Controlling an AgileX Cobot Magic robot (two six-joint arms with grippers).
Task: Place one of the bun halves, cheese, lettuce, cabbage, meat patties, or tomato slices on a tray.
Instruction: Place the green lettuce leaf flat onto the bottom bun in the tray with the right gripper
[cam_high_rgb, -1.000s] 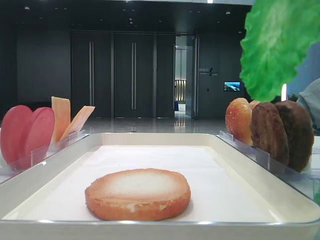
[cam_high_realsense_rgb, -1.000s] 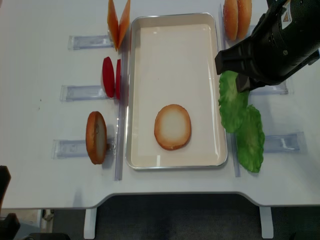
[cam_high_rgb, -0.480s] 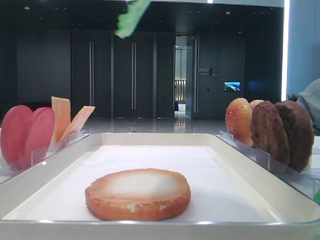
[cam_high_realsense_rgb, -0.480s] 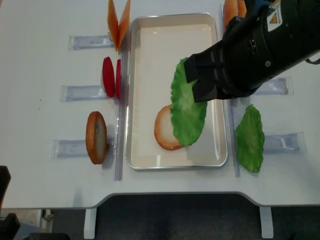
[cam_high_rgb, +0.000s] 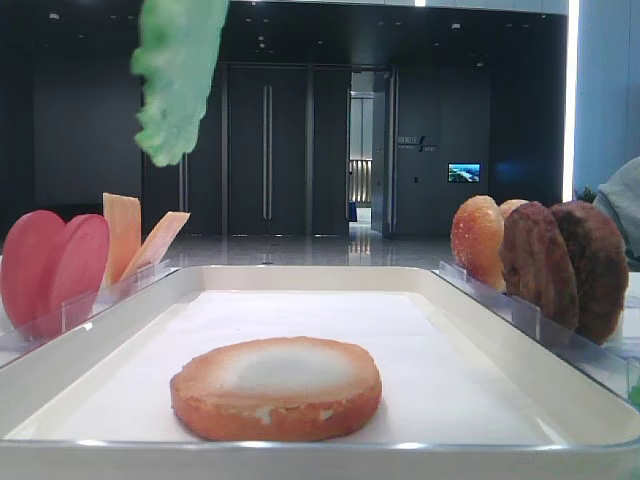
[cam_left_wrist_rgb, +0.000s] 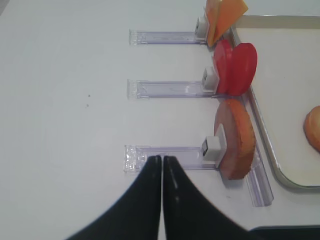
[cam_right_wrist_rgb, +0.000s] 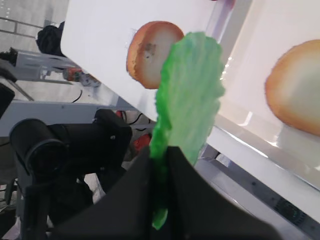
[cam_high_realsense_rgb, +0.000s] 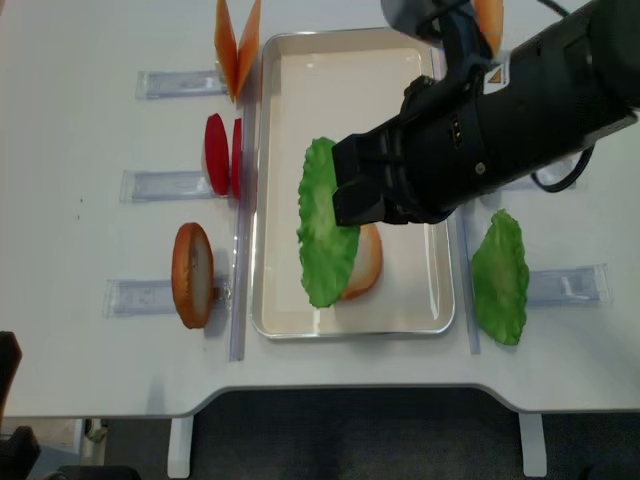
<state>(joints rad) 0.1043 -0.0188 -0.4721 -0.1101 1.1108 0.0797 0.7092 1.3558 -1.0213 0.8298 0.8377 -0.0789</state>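
Green lettuce hangs high left above the tray; a bun half lies near. Right wrist: right gripper clamped on the lettuce's edge. Left wrist: left gripper jaws together. Overhead: lettuce over tray's near-left part.

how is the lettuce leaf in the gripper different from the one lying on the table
The held lettuce hangs in the air over the tray, pinched at one edge by the right gripper; the other lettuce rests on the table right of the tray, untouched. The held lettuce dangles over the bun half on the tray, partly hiding it from above; the other lettuce covers nothing edible. Both are bright green, ruffled and similar in size.
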